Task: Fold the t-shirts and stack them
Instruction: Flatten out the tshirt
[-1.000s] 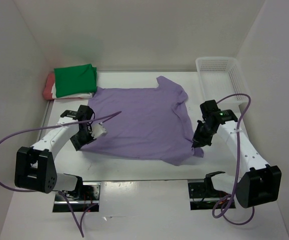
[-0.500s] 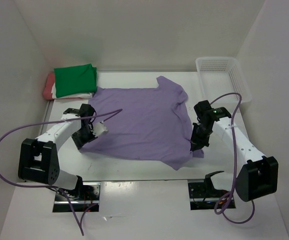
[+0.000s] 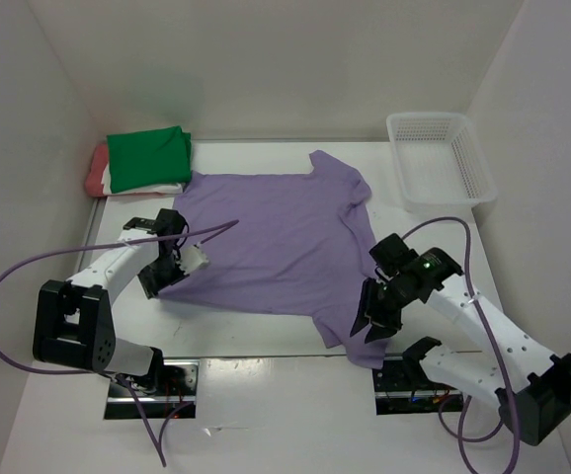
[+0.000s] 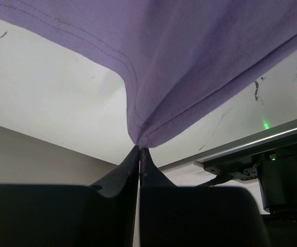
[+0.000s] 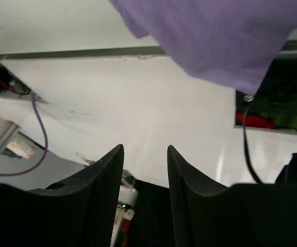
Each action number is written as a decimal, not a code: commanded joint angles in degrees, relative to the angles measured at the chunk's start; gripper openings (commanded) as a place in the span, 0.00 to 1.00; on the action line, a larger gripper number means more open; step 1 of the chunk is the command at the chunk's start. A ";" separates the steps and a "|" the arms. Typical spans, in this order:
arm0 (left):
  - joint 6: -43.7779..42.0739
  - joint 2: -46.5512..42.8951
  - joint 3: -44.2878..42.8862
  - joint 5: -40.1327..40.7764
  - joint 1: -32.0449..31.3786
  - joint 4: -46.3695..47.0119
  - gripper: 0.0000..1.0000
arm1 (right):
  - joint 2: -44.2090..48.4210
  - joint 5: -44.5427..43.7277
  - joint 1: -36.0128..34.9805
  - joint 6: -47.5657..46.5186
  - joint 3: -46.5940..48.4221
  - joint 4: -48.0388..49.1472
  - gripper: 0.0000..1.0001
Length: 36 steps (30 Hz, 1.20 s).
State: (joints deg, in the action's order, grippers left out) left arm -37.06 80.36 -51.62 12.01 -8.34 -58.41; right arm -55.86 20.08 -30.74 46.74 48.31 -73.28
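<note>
Notably, your left gripper (image 4: 139,150) was clenched on the near-left hem of the lavender t-shirt (image 3: 276,237), which lay spread on the table (image 3: 295,415). Your right gripper (image 5: 145,170) stood released, holding nothing, beside its near-right corner. The folded green t-shirt (image 3: 149,154) topped the stack (image 3: 98,176) at far left.

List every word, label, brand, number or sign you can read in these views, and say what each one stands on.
No text can be read in any view.
The purple shirt and the green shirt are plain, with no print showing.
The basket shows no label.
The right arm shows only a green light, no lettering.
Any marks on the electronics at that arm's base are too small to tell.
</note>
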 commanded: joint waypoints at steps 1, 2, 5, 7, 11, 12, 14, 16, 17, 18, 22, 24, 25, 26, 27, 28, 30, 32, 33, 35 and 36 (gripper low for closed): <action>1.02 -1.43 0.29 1.96 0.34 -1.70 0.02 | 1.71 2.34 -2.48 8.62 2.82 -1.52 0.45; 1.02 -1.43 0.81 1.96 0.34 -1.70 0.02 | 0.93 1.03 -2.48 9.24 5.10 -1.52 0.44; 1.02 -0.38 1.51 2.49 -0.19 -0.83 0.02 | -7.75 -10.73 -1.61 6.62 19.57 0.14 0.29; 1.02 0.94 1.52 3.02 -0.19 -0.12 0.02 | -18.86 -18.55 -0.81 0.22 22.51 2.42 0.29; 2.43 2.26 1.52 3.54 -0.71 -0.12 0.02 | -37.19 -40.95 -1.34 -3.24 28.84 1.74 0.56; 2.43 2.26 1.52 3.55 -0.71 -0.64 0.03 | -39.57 -47.43 -1.95 -4.54 28.85 1.73 0.60; 2.95 2.26 1.52 3.55 -0.71 -0.65 0.03 | -44.76 -51.26 -1.95 -5.95 30.16 2.96 0.68; 2.96 2.26 1.52 3.55 -0.71 -0.65 0.03 | -47.32 -52.06 -1.43 -7.62 30.79 4.36 0.69; 3.57 2.26 1.52 3.55 -0.71 -0.65 0.03 | -48.98 -52.85 -1.43 -7.63 31.31 4.89 0.70; 3.57 2.78 1.52 3.55 -0.71 -0.65 0.03 | -49.78 -53.47 -1.43 -7.63 31.31 4.90 0.70; 3.57 3.31 2.04 3.55 -0.71 -0.65 0.03 | -52.51 -52.95 -1.43 -8.42 30.09 6.83 0.70; 3.57 3.31 2.04 3.55 -0.71 -0.65 0.03 | -53.38 -53.47 -1.43 -8.42 30.08 7.53 0.67; 3.57 3.92 2.04 3.55 -0.71 -0.65 0.03 | -54.26 -52.52 -0.90 -9.29 30.08 7.53 0.64; 3.57 3.93 2.04 3.55 -0.71 -0.65 0.03 | -54.79 -51.29 -0.90 -10.17 30.08 8.32 0.61; 3.57 3.93 2.04 3.55 -0.71 -0.65 0.03 | -55.84 -50.49 -0.20 -10.79 30.08 8.85 0.59; 3.57 3.93 2.04 3.55 -0.71 -0.65 0.03 | -56.38 -49.53 -0.20 -11.32 29.47 9.37 0.58; 3.57 3.93 2.04 3.55 -0.71 -0.65 0.03 | -56.99 -46.89 1.20 -12.11 28.77 10.87 0.58; 3.57 3.93 2.04 3.55 -0.71 -0.65 0.03 | -57.00 -46.27 1.82 -12.73 27.36 12.71 0.55; 3.57 3.93 2.04 3.55 -0.71 -0.65 0.03 | -57.00 -45.74 2.70 -12.73 26.58 12.72 0.53; 3.57 3.93 2.04 3.55 -0.71 -0.65 0.03 | -57.00 -45.74 3.84 -12.73 26.57 13.86 0.47; 3.57 3.93 2.04 3.55 -0.71 -0.65 0.03 | -57.00 -45.13 5.50 -13.34 26.05 13.86 0.43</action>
State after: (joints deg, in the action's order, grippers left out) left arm -34.15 84.14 -50.09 14.74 -8.93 -57.80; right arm -113.06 -25.63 -27.92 34.35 75.02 -62.37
